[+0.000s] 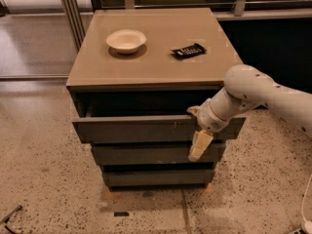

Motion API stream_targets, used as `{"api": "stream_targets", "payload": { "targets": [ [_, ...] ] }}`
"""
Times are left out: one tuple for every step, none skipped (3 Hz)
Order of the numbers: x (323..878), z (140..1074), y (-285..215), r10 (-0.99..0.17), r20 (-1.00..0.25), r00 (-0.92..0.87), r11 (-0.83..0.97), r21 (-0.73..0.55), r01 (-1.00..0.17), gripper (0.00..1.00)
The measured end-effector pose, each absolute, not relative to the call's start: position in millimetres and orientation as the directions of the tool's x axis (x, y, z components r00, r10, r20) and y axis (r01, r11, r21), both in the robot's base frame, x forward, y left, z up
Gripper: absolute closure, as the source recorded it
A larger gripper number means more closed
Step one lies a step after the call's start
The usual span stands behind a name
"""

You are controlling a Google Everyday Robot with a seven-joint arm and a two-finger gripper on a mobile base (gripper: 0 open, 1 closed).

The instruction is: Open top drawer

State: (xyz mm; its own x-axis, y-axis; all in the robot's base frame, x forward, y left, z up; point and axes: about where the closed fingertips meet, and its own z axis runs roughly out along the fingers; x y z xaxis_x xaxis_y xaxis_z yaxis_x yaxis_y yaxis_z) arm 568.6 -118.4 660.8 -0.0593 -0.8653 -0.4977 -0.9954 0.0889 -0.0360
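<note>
Jutting over speckled floor (48, 189), top drawer (131, 129); gripper (197, 133) at its right front, grip unclear; bowl (126, 39) atop cabinet (161, 67).

The top drawer (141, 129) is seen pulled partly out, with the hand (199, 130) set against its front toward 3 o'clock, below the table (156, 69).

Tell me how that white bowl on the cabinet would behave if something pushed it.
The bowl looks small, thin and pale, so probably light; a nudge would likely slide it on the smooth cabinet top. Its wide, low shape sits upright, so tipping seems unlikely. The gripper is down at the top drawer front, away from it.
</note>
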Motion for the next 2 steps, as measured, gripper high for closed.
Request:
{"api": "stream_targets", "payload": {
  "targets": [
    [536,669,-118,-0.819,-0.566,-0.093,0.095,0.027,-0.995,0.00],
    [506,671,-118,-0.774,-0.616,-0.147,0.100,0.111,-0.989,0.00]
  ]
}}
